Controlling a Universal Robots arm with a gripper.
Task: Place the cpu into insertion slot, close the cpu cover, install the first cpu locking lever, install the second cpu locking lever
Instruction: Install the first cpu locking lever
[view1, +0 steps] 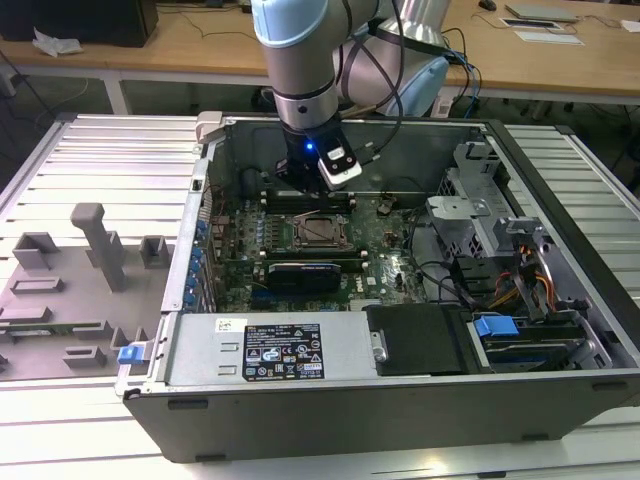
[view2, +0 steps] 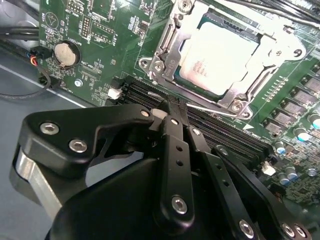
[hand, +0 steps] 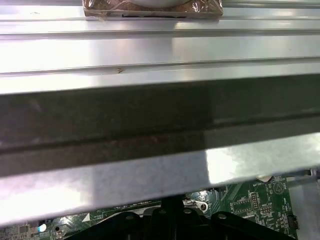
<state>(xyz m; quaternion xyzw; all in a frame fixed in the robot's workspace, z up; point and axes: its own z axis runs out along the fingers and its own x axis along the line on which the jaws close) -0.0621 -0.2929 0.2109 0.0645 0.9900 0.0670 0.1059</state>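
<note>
Pale silvery cpu (view2: 216, 55), green circuit board (view2: 95, 30), black end effector (view2: 172, 117).

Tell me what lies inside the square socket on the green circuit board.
The pale silvery square chip fills it, ringed by the thin silver metal frame plate. Any pins beneath are covered by the chip.

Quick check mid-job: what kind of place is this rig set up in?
Probably a robotics lab or workshop: an open computer case sits on a slatted metal table, grey fixtures beside it, wooden desks behind.
</note>
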